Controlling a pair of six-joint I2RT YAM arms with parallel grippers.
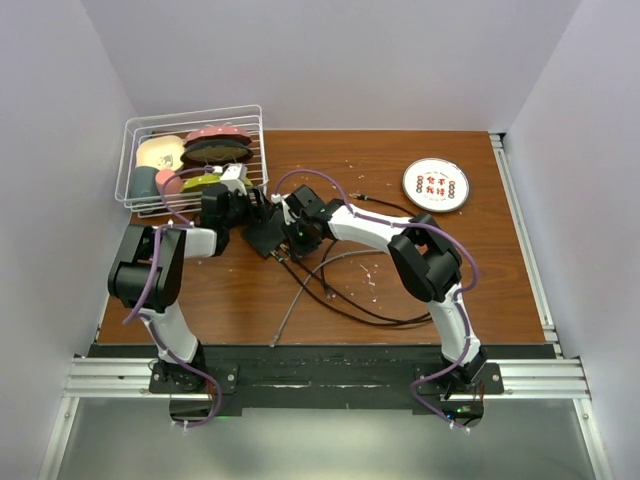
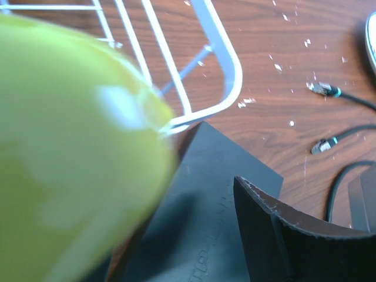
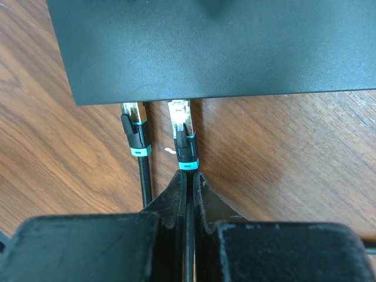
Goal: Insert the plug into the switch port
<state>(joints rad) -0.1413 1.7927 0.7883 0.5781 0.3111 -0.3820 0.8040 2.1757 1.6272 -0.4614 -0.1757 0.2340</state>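
The switch, a flat matte-black box [image 3: 211,47], lies on the wooden table near the basket [image 1: 265,238]. My right gripper [image 3: 189,176] is shut on the black cable just behind the plug [image 3: 183,132]. The plug has a teal band, and its clear tip meets the box's near edge. From above, the switch port on that edge does not show. A second plug [image 3: 135,126] sits at the same edge to the left. My left gripper [image 1: 246,210] hangs open over the box [image 2: 205,200], with one black finger [image 2: 276,235] showing. A blurred yellow-green shape [image 2: 70,147] hides the other finger.
A white wire basket [image 1: 262,140] with dishes stands at the back left, right next to the box. Two loose plugs [image 2: 322,89] [image 2: 322,145] lie on the wood. Black cables [image 1: 340,290] loop across the table's middle. A round white disc [image 1: 436,184] sits at the back right.
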